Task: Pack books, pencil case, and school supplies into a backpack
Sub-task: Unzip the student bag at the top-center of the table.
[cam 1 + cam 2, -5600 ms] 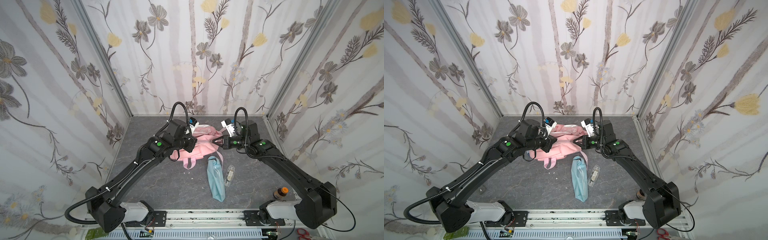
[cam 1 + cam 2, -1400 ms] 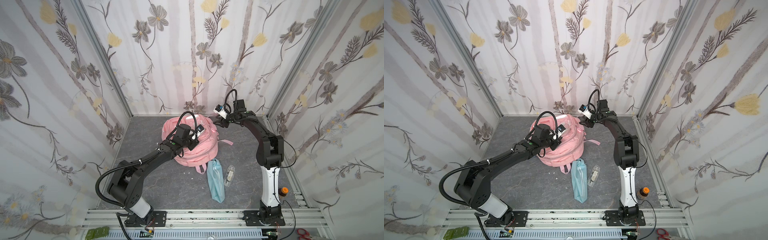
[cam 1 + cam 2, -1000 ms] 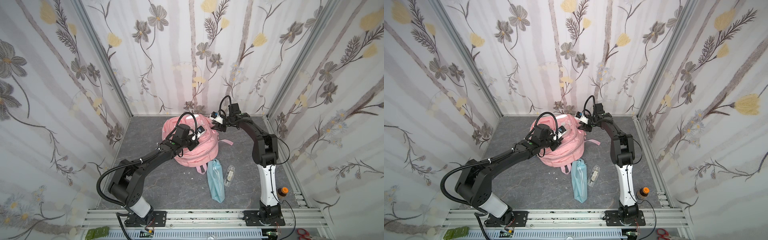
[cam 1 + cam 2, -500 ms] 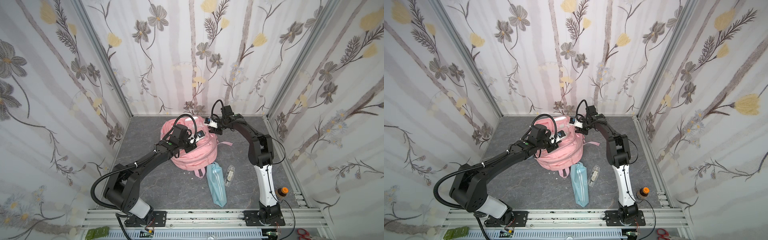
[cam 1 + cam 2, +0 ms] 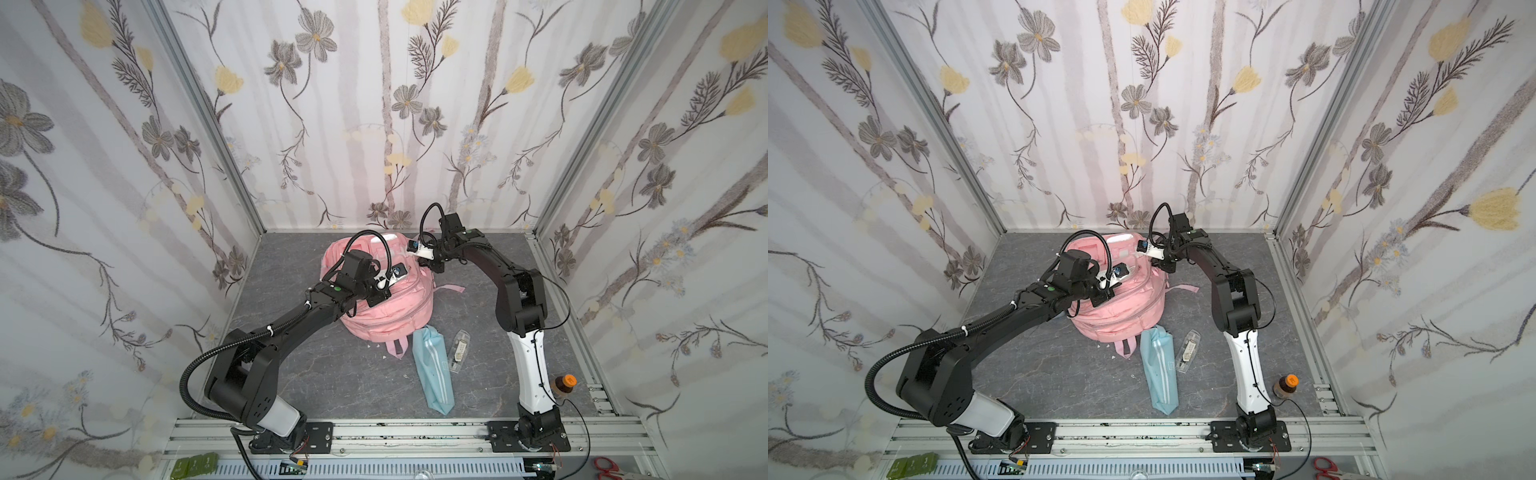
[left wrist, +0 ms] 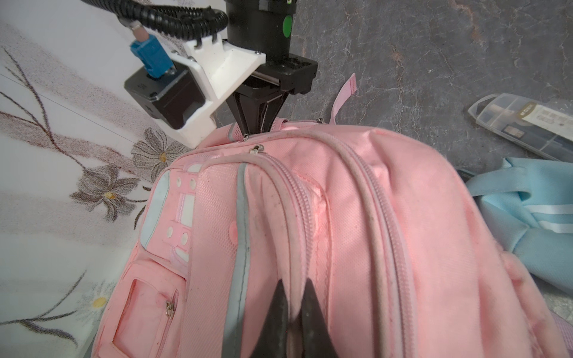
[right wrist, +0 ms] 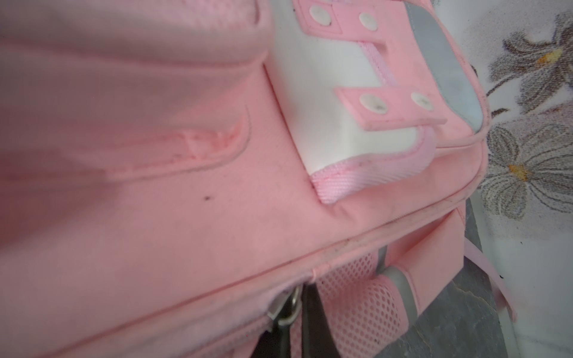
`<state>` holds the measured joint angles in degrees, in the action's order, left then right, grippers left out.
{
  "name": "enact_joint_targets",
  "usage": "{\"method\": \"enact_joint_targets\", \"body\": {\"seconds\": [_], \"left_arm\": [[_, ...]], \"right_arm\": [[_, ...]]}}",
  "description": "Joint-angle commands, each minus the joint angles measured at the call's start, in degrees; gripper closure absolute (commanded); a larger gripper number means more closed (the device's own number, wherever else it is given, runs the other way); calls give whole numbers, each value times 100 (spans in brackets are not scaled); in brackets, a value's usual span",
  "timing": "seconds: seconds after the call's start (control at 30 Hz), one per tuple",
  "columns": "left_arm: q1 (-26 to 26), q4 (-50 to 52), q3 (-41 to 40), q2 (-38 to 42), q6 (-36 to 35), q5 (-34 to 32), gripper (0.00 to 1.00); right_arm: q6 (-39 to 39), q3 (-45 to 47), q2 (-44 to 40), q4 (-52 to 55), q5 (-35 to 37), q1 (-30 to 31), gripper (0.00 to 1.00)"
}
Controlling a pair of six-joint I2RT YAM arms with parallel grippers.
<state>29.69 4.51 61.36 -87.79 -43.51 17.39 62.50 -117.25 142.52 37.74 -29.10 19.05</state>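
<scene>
As the backpack (image 5: 386,307) sits on the counter (image 5: 332,374) with the left tool (image 6: 294,285) clenched on its seam (image 6: 293,235), the right tool (image 6: 252,130), clenched on the zipper pull (image 7: 286,308), should draw along the track (image 7: 198,297), not lift.

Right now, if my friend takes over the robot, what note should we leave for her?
Left gripper: shut, pinching the front of the backpack.
Right gripper: shut on a zipper pull at the backpack's edge.
Pencil case and clear case lie on the table beside the backpack.
Done: nothing visibly packed; books not in view.
To do: unzip the backpack, put both cases in.
</scene>
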Motion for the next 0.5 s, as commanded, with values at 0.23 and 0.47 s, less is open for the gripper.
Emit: {"method": "enact_joint_targets", "body": {"seconds": [0.23,0.47], "left_arm": [[-73,-836,115,-195,486,-223,100],[-60,-582,612,-298,1755,-772,100]], "right_arm": [[-985,1167,-743,-1700,798,58,100],[-1181,2495,-1510,-3772,2086,406,100]]}}
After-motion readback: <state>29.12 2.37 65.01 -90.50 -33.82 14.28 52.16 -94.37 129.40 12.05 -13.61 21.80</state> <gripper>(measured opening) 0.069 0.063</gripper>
